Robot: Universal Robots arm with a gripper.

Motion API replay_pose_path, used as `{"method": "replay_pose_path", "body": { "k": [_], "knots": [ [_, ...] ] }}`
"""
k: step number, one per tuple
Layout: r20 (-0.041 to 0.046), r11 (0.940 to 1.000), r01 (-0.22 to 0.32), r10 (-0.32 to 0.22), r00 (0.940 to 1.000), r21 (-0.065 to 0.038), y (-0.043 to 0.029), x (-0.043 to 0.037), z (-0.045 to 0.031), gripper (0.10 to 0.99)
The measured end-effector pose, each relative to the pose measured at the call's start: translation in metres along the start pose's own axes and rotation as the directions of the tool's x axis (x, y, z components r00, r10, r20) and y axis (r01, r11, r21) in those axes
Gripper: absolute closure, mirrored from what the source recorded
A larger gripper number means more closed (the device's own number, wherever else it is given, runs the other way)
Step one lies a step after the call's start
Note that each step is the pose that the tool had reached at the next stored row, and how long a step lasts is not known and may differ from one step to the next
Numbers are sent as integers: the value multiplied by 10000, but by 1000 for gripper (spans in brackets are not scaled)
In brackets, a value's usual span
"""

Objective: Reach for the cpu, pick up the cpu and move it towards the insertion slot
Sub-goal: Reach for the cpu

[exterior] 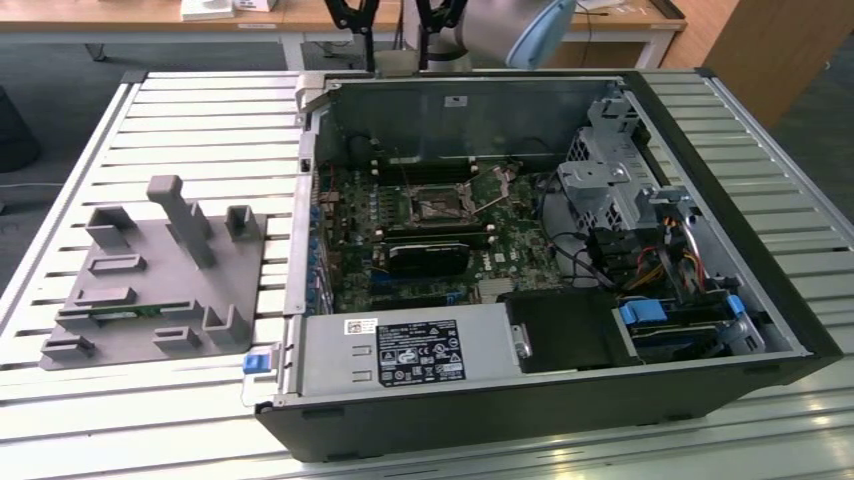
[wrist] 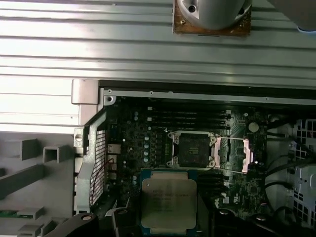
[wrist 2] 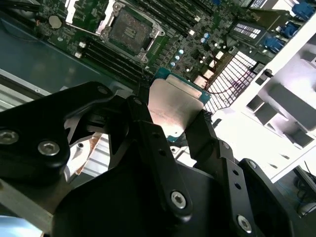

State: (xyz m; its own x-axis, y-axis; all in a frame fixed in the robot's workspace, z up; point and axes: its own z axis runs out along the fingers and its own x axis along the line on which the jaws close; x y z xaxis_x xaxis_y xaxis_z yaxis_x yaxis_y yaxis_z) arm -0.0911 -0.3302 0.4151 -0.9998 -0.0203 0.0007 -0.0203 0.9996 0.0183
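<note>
First wrist view: cpu (wrist: 168, 204) flat, face-up.

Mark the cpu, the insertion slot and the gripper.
cpu (wrist: 168, 203), first wrist view: middle of its silvery lid.
insertion slot (wrist: 192, 149), first wrist view: dark centre inside the metal frame.
gripper (wrist 2: 170, 126), second wrist view: midway between fingertips, closed on the cpu.

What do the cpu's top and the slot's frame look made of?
Cpu: brushed silvery metal top, dull sheen, on a greenish board edge. Held in the gripper. Slot: frame looks like bright bare metal, glinting at its edges, around a dark centre.
</note>
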Motion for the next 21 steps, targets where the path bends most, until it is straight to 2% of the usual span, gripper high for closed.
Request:
{"method": "replay_pose_path", "body": {
  "k": [6,21],
  "knots": [
    [-1,10000,3,-3,10000,1,20,-95,3,545],
    [0,10000,2,-2,10000,0,15,-406,6,545]
  ]
}}
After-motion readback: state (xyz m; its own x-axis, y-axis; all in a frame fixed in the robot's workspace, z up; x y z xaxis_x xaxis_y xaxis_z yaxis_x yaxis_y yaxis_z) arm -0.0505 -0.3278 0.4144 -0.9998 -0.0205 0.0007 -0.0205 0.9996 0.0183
